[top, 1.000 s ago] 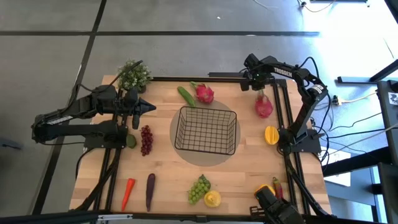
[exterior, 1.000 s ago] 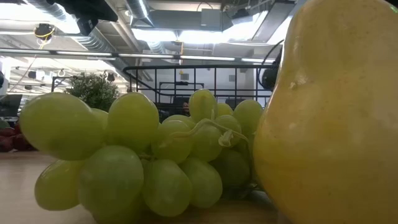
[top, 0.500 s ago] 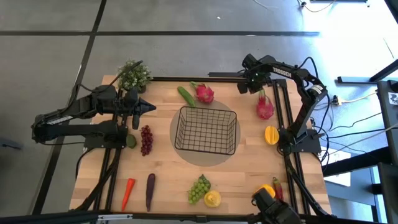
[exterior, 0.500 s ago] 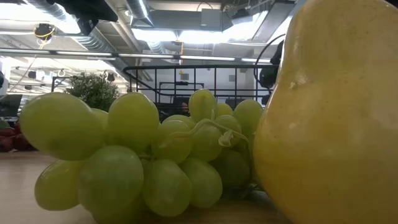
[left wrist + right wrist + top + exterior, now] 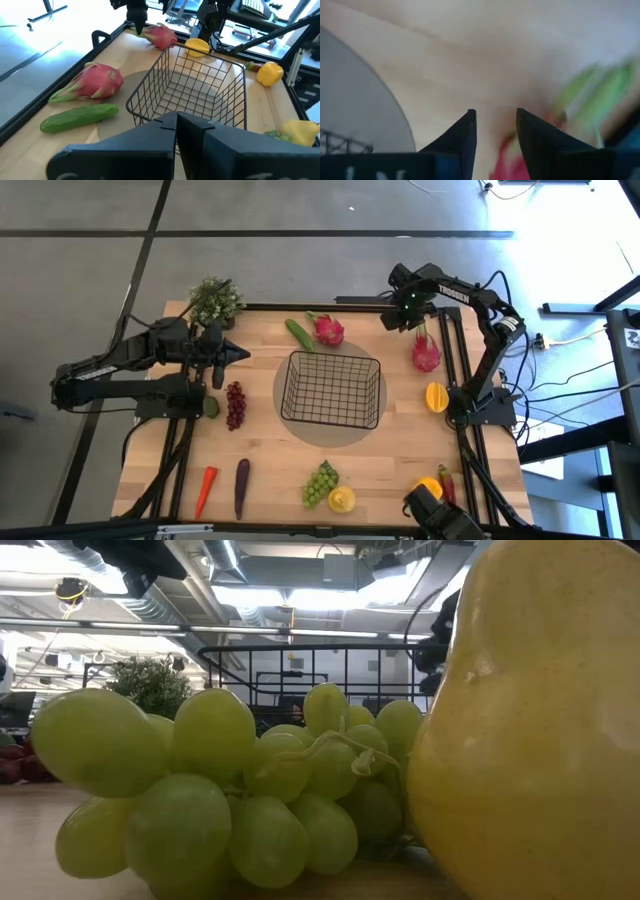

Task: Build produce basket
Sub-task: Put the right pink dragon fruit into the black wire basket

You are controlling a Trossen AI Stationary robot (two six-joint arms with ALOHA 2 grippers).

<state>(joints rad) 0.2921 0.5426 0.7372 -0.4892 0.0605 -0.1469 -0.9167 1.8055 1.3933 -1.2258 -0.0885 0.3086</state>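
The black wire basket [image 5: 331,390] stands at the table's middle with nothing in it. Produce lies round it: a pink dragon fruit [image 5: 328,330] and a cucumber [image 5: 299,335] at the far side, and a second dragon fruit [image 5: 425,352] at the far right. My right gripper [image 5: 494,125] points down, open, just above that fruit's leafy end [image 5: 600,85] and clear of it. My left gripper [image 5: 176,120] is shut on nothing. It hovers left of the basket [image 5: 200,85].
Purple grapes [image 5: 235,405] lie left of the basket. A carrot [image 5: 205,490], eggplant [image 5: 241,487], green grapes [image 5: 320,483] and pear [image 5: 342,500] lie along the near edge. A yellow pepper [image 5: 425,485] and a potted plant [image 5: 215,302] stand at opposite corners.
My right gripper has risen a little above the dragon fruit at the far right. The fruit has stayed on the table.
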